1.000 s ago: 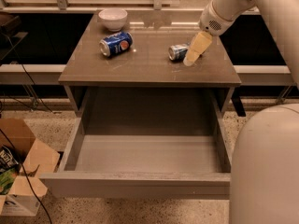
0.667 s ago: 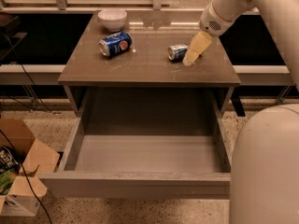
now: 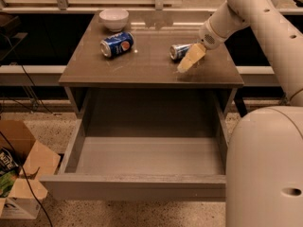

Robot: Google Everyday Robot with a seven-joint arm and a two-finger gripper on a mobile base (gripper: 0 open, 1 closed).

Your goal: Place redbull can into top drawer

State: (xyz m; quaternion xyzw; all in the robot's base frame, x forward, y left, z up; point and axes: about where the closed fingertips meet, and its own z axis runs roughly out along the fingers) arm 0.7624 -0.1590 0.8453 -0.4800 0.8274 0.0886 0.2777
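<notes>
The redbull can (image 3: 178, 51) lies on its side on the right part of the cabinet top (image 3: 151, 67), its silver end facing left. My gripper (image 3: 189, 60) is low over the top, right beside the can on its right and front side, and hides part of it. The top drawer (image 3: 142, 160) is pulled out wide below the cabinet top, and nothing lies in it.
A fatter dark blue can (image 3: 117, 44) lies on its side on the left part of the top. A white bowl (image 3: 114, 19) stands at the back left. A cardboard box (image 3: 21, 174) sits on the floor at the left. My white base (image 3: 265, 174) fills the lower right.
My gripper has shifted slightly forward and left beside the redbull can. The can, the drawer and the other things have not moved.
</notes>
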